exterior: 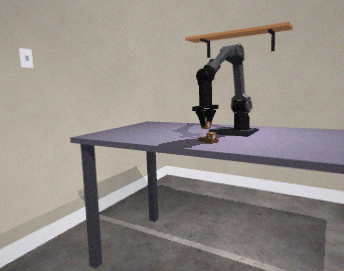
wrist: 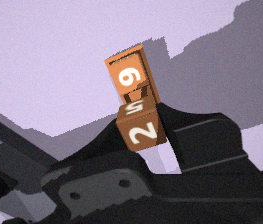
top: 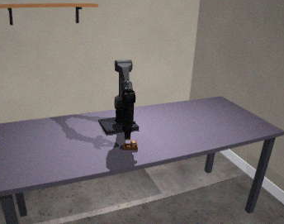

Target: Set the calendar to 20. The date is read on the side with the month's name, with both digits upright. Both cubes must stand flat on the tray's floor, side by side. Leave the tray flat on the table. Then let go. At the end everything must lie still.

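My gripper (wrist: 141,120) is shut on a brown date cube (wrist: 140,127). In the wrist view its near face shows a 2 and its upper face a 5. Just beyond it, on the purple table, lies the small orange tray with the other cube (wrist: 128,77) in its far half, a 6 or 9 facing up. The tray's near half looks dark and empty. In the top view the gripper (top: 127,140) hangs straight down just above the tray (top: 130,146). The exterior view shows the gripper (exterior: 207,123) a little above the tray (exterior: 209,140). The month side is not readable.
The arm's black base plate (top: 118,126) sits just behind the tray. A wooden shelf (top: 44,6) hangs high on the back wall. The table's front edge (top: 137,166) is a short way in front of the tray.
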Motion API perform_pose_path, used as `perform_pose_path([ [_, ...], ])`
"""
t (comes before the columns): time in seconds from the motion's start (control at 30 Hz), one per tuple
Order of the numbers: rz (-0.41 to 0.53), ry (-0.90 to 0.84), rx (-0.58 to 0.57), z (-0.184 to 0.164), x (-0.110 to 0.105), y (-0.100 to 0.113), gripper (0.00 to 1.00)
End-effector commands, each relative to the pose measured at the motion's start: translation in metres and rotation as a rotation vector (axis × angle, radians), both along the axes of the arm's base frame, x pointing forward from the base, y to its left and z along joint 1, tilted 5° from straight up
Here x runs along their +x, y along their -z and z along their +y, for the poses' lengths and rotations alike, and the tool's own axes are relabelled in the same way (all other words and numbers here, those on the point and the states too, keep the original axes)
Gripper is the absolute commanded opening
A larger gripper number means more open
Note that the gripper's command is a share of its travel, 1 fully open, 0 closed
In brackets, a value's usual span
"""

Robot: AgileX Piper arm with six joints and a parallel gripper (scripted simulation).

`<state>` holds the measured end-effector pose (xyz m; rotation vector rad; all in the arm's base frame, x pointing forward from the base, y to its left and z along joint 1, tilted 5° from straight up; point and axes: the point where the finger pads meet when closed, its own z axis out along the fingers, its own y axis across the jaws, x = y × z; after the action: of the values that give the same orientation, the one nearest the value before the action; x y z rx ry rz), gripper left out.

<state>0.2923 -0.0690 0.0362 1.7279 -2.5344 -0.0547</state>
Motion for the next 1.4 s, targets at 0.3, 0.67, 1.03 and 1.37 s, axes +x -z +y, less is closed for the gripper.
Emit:
perform_pose_path([
  [0.3, 0.003, 0.002, 0.000, -0.001, -0.003, 0.036, 0.35],
  [0.67, 0.000, 0.002, -0.001, -0.001, -0.002, 0.039, 0.35],
  [1.03, 0.000, 0.002, -0.001, -0.001, -0.002, 0.039, 0.35],
  [1.37, 0.000, 0.002, -0.001, -0.001, -0.002, 0.039, 0.35],
])
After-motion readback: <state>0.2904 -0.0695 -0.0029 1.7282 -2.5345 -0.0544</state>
